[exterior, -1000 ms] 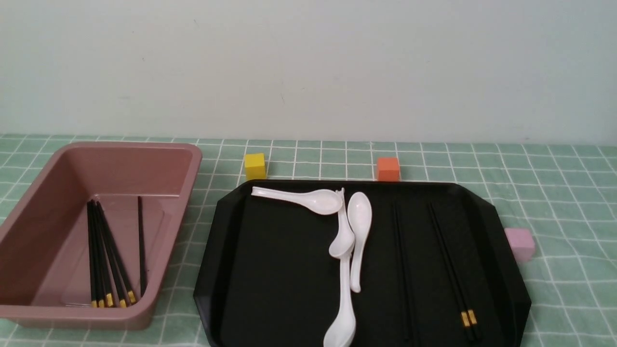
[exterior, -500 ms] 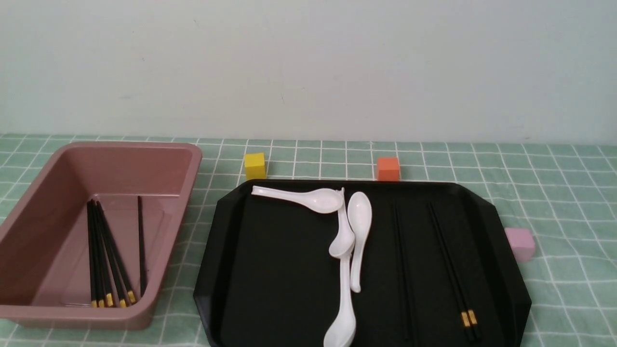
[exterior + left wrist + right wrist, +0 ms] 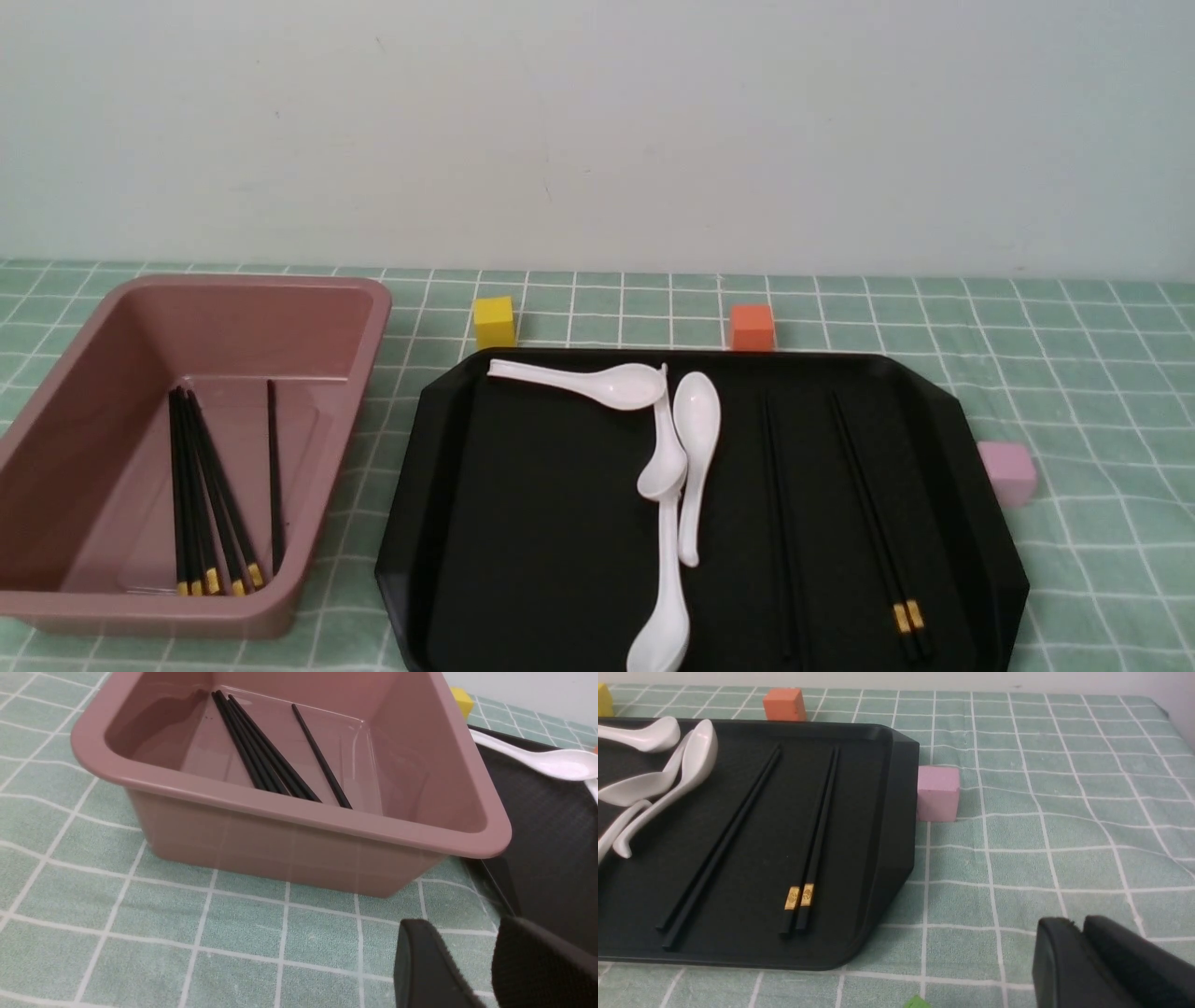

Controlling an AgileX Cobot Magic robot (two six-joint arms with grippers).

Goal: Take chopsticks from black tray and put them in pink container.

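Observation:
The black tray lies right of centre. A pair of gold-banded black chopsticks rests on its right part, with more black chopsticks just left of them. The pink container at the left holds several chopsticks. Neither gripper shows in the front view. My left gripper is open and empty above the cloth, by the container's near corner, beside the tray. My right gripper is shut on nothing above the cloth, apart from the tray and the banded pair.
Four white soup spoons lie in the tray's middle. A yellow cube and an orange cube stand behind the tray. A pale pink cube touches its right edge. A green checked cloth covers the table, with a wall behind.

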